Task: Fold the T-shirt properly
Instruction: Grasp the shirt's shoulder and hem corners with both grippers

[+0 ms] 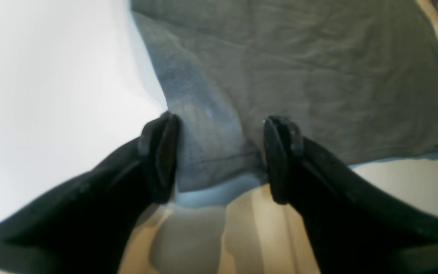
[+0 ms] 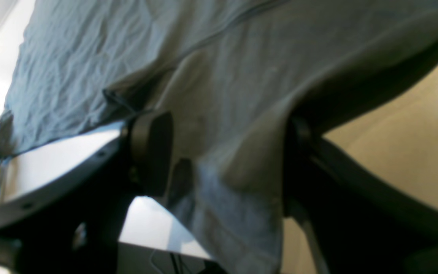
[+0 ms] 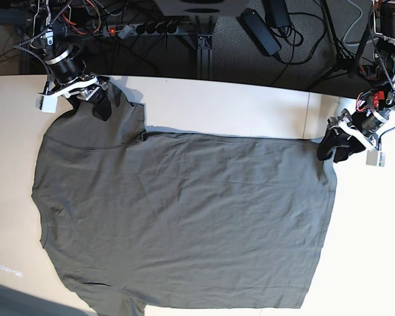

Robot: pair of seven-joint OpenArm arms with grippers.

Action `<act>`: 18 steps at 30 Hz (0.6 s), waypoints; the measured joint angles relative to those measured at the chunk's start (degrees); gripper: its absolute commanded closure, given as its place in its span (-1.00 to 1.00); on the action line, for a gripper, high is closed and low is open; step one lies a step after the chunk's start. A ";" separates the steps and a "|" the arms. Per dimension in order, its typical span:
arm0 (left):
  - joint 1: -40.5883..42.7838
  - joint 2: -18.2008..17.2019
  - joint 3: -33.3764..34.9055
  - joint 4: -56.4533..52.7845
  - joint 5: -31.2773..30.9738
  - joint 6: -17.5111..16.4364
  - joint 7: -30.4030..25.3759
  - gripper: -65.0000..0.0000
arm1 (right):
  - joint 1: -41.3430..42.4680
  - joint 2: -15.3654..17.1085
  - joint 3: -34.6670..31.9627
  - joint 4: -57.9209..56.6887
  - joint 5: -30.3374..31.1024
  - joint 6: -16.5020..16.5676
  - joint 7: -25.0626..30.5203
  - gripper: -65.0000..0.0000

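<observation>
Both grippers stand wide: the left gripper (image 1: 219, 160) straddles the T-shirt (image 3: 184, 217) hem corner, the right gripper (image 2: 226, 160) its sleeve.

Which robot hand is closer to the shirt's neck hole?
Right. The right gripper sits at the sleeve beside the T-shirt collar end; the left gripper is at the far hem corner.

Pale tabletop (image 3: 250, 108), dark floor behind (image 3: 303, 56), tangled cables (image 3: 151, 29), black power strip (image 3: 151, 27)
</observation>
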 measured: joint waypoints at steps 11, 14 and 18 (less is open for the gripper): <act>0.17 1.86 0.26 -0.24 2.97 1.60 -3.65 1.00 | 0.90 -0.11 0.00 -0.13 -0.48 -0.02 -0.37 0.13; 0.17 1.86 0.26 -0.24 3.10 1.60 -3.48 1.00 | 1.27 -0.11 0.00 -0.50 -0.83 -0.04 -1.49 0.91; 0.04 1.84 0.26 -0.24 3.39 -0.50 -2.99 1.00 | 2.12 -0.13 -0.02 -0.52 -2.69 -0.04 -1.33 1.00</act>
